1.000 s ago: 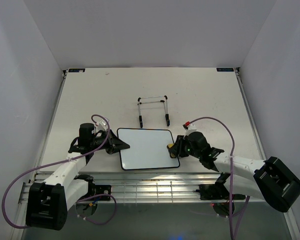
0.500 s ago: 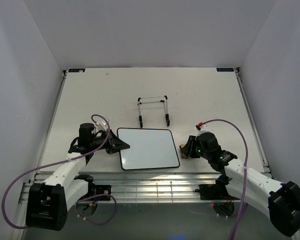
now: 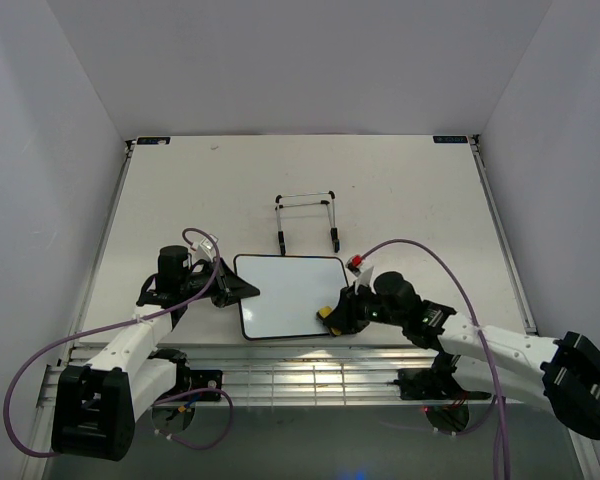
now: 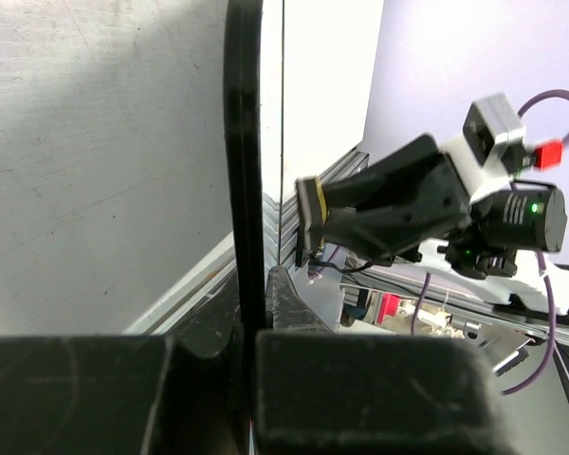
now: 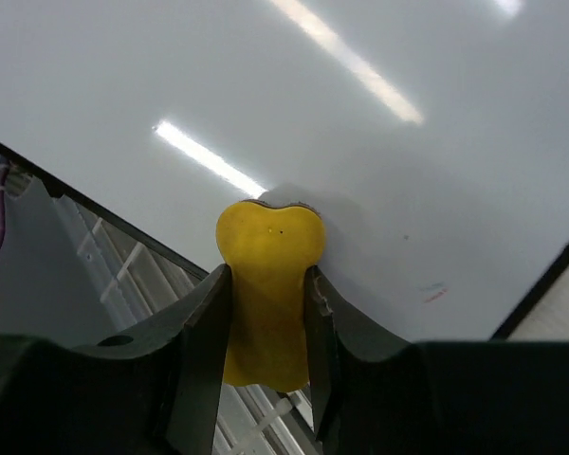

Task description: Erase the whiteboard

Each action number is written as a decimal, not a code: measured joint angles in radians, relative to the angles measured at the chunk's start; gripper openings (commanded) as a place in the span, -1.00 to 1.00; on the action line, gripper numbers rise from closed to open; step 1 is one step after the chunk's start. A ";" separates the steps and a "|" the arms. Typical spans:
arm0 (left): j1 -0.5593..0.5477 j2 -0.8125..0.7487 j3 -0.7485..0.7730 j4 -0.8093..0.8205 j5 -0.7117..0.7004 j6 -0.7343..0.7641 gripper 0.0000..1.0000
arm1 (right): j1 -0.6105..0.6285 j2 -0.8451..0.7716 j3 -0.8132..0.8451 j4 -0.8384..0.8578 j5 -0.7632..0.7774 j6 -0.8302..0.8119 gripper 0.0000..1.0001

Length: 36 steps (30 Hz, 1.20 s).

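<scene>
Quick count from my end: one whiteboard (image 3: 285, 290), one yellow eraser (image 5: 268, 284), one wire easel stand (image 3: 307, 222), and two grippers, both busy.

The left gripper (image 4: 251, 303) is clamped right down on the board's black frame. In the wrist view the edge runs straight up between the fingers, with no gap either side. So the board is held up above the table (image 3: 180, 190), reaching out from that gripper's tips toward the other arm.

The right gripper (image 5: 268, 275) is closed snugly on the eraser, one finger on each side of its narrow waist. The rounded end pokes out past the tips and sits on the board face directly in front of them. From overhead, that contact point is at the board's near-right corner.

The easel stand is beyond both grippers, farther out on the table and not touching the board.

As for writing, the face looks wiped white. There's a tiny red and bluish smudge (image 5: 433, 291) just to the right of the right gripper's fingers, near the frame. There are two small blue labels (image 3: 153, 140) at the table's far corners. They probably carry text, but they're too small for me to read.
</scene>
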State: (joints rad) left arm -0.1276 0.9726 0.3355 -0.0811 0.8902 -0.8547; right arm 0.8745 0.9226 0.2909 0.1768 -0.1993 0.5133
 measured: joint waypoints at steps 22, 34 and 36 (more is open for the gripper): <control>0.002 0.006 0.000 0.003 -0.011 -0.007 -1.00 | -0.026 0.167 -0.066 0.219 0.245 0.163 -0.45; 0.001 0.008 0.000 0.003 -0.003 0.000 -1.00 | -0.258 0.085 -0.125 0.116 0.177 0.156 -0.44; 0.001 0.008 0.000 0.003 0.001 0.002 -1.00 | -0.299 0.048 -0.121 0.063 0.173 0.134 -0.44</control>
State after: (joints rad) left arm -0.1265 0.9810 0.3355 -0.0780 0.8909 -0.8524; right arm 0.5751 0.9710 0.1703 0.2398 -0.0265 0.6476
